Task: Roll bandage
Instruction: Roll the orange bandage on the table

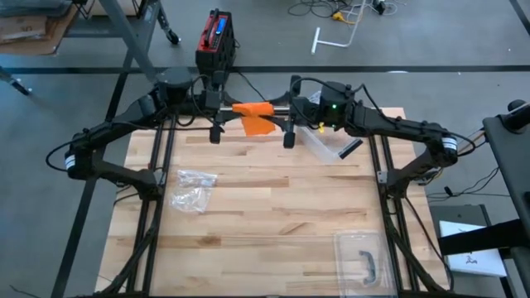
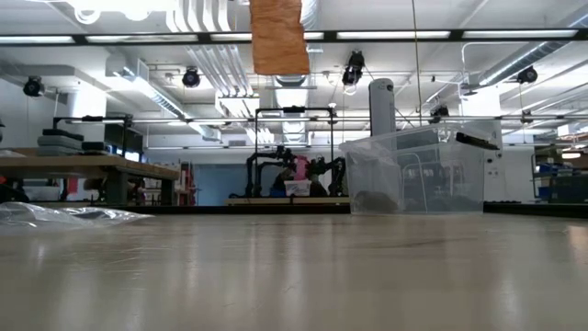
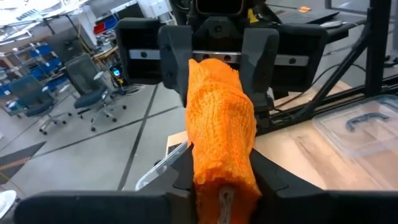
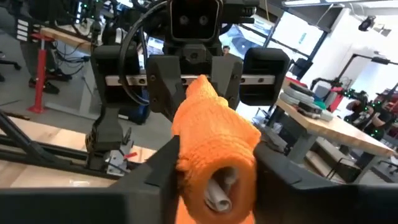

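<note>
An orange bandage (image 1: 252, 110) is held level above the table's far edge between my two grippers, which face each other. It is partly rolled, and a loose tail (image 1: 258, 126) hangs from it; the tail shows at the top of the low view (image 2: 278, 37). My left gripper (image 1: 234, 108) is shut on the roll's left end. My right gripper (image 1: 274, 110) is closing on its right end, where a pale core (image 4: 219, 190) shows inside the roll. My left gripper pinches the roll's left end (image 3: 224, 177) between its two fingers, coming level from the table's left, fingers along the roll. The roll is lifted clear of the table. My right gripper has the roll's right end (image 4: 214, 163) between its two fingers, coming level from the table's right, fingers along the roll. The roll lies level, its tail hanging slack below.
A clear plastic tub (image 1: 325, 146) stands on the table just right of the grippers, also in the low view (image 2: 413, 175). A crumpled clear bag (image 1: 192, 189) lies at the left. A clear lid with a dark handle (image 1: 364, 261) lies at the near right.
</note>
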Motion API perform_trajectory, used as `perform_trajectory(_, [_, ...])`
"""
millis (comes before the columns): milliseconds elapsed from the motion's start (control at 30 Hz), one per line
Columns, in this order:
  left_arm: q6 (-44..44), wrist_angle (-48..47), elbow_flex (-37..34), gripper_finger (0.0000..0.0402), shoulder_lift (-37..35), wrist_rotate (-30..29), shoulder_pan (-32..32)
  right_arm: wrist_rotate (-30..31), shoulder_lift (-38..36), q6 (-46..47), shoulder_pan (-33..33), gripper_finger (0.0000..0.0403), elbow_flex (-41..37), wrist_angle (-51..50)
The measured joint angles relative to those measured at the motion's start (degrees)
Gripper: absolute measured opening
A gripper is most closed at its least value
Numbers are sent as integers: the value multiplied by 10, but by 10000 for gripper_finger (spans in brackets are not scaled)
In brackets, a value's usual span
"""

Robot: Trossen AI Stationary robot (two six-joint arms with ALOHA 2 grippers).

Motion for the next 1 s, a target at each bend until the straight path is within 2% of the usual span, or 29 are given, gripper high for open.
perform_trajectory(133, [1,7,-13,86,-5,-1,0,-9,2,-15,-4,99,0,-8])
perform_trajectory(300, [-43,-5,-14,126,-20,7,0,-14,-1,-174,-3,63,0,-9])
perform_trajectory(467, [-75,-62,-13,189,-41,45,0,-36,-2,-365,-3,62,0,-17])
perform_trajectory(600, [-103,-85,-13,241,-54,51,0,-41,3,-472,3,66,-1,-14])
perform_trajectory(800, [-148,-71,8,302,-63,57,0,-23,5,-588,25,55,-1,13])
perform_trajectory(1000, [-181,-92,43,326,-31,51,1,4,6,-657,42,61,-1,20])
